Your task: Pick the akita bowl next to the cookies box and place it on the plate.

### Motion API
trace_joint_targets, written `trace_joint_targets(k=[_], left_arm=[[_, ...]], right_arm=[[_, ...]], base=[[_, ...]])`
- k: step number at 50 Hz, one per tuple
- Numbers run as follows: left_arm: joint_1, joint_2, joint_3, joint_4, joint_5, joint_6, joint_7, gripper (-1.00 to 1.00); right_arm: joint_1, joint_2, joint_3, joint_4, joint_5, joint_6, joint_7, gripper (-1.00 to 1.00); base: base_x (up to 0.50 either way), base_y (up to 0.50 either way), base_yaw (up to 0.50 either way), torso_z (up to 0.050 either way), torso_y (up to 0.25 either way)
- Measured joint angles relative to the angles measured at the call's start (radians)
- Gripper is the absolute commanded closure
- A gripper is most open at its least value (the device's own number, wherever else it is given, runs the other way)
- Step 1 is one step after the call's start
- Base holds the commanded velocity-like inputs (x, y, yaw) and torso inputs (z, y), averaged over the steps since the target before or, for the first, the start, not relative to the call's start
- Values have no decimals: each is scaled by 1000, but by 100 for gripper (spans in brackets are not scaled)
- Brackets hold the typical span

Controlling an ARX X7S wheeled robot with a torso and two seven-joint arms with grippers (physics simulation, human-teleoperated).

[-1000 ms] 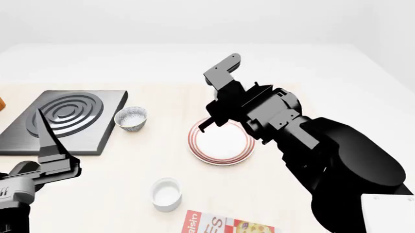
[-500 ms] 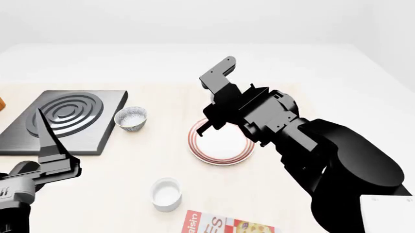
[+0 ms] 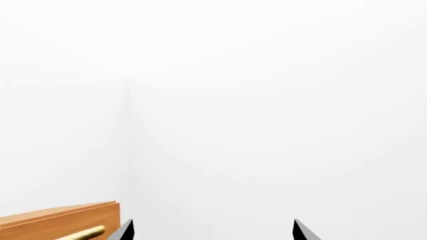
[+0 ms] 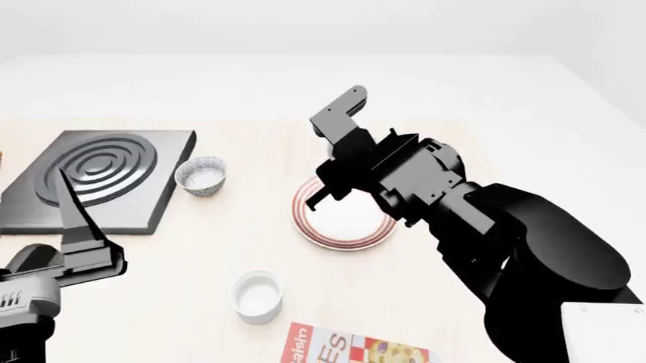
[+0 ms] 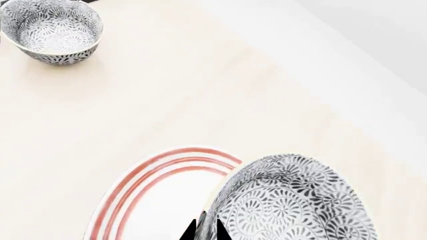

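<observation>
Gripping the akita bowl (image 5: pixel 293 200) by its rim, the right tool (image 5: pixel 205 231) shows its two black tips closed on the rim's edge in the right wrist view. The bowl hangs tilted, patterned outside toward that camera, over the 3 o'clock side of the plate (image 5: pixel 143 200). Whether it already touches the plate cannot be told. In the head view the right tool (image 4: pixel 325 198) sits above the plate (image 4: pixel 338 231) near its 10 o'clock rim; the bowl itself is hidden there by the arm.

Step in hand, as a judgement: the carry is finished and placement is under way. The next move calls for levelling the bowl, centring it over the white middle of the plate, lowering until it seats, then releasing and rising clear. A tilted release risks the bowl rolling off the rim.

The left tool (image 4: pixel 76 227) stands idle at 8 o'clock of the head view, pointing up. Its two tips (image 3: pixel 123 231) appear well apart in the left wrist view, holding nothing.

The twin bowl (image 4: pixel 202 175) rests at 10 o'clock from the plate, just beside a dark ringed slab (image 4: pixel 96 178). A plain white cup (image 4: pixel 257 296) lies at 7 o'clock, and the cookies box (image 4: pixel 353 352) at 6 o'clock, cut by the frame edge.

The bench (image 4: pixel 202 249) is pale, light wood-toned and matte. White walls surround it. A wooden panel (image 3: pixel 60 222) with a brass handle shows in the left wrist view.
</observation>
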Motion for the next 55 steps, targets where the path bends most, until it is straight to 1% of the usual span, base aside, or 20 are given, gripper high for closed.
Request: trace_joint_targets(k=[17,44,45,55], left_arm=[[1,-4,4,-3,8,10,-6,-100],[1,-5,6,-2,20,7,-21,-100],[1,-5,6,-2,20,7,-22,-100],[1,-6,7,-2,22,7,-27,-100]], right_arm=[[2,0,-1,-3,2,4,1,100],[-2,1,-4,-13,1,5,-7,100],[-2,1,-4,-13,0,4,-8,-100],[7,0,2,-3,-6,-17,-10,-100]], base=[[0,0,0,0,-243],[0,0,0,0,0],[0,0,0,0,0],[0,0,0,0,0]])
